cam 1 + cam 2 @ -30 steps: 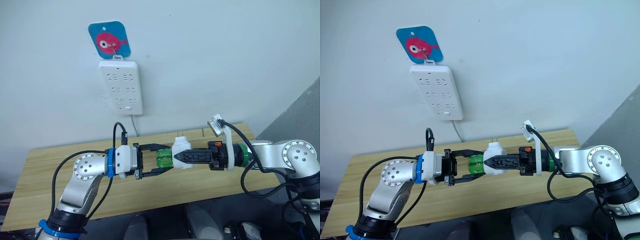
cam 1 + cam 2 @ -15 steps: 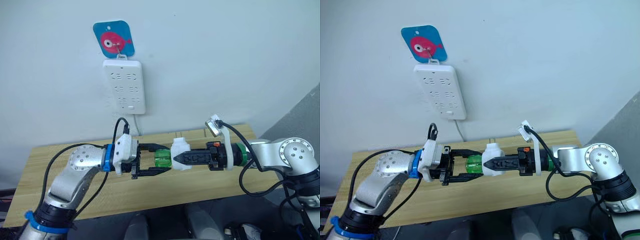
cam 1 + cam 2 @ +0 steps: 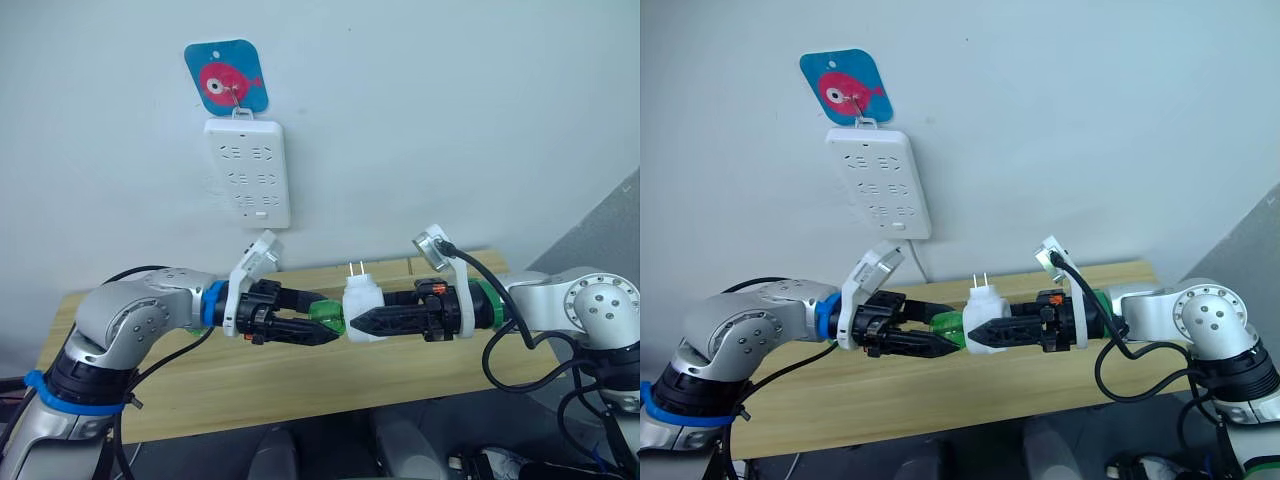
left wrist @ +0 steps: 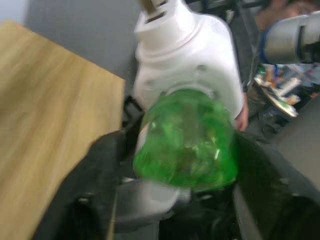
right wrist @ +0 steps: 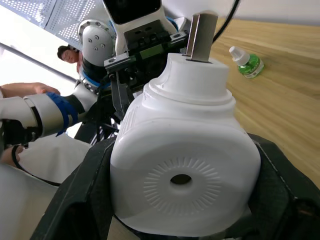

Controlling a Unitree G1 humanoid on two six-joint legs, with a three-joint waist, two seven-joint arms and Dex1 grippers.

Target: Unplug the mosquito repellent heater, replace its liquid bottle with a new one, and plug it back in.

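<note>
I see the heater [image 5: 185,165] as smooth white plastic, its bottle [image 4: 187,142] glossy translucent green, the table [image 3: 300,375] pale matt wood.

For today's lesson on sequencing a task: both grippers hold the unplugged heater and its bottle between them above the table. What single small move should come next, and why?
Probably the left gripper should keep twisting the green bottle out of the heater. The right gripper clamps the heater, prongs up, and the bottle's neck looks seated in it. The new bottle lies capped on the table.

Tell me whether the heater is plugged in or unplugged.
Unplugged: the heater is held in the right gripper over the table, prongs bare, away from the power strip.
</note>
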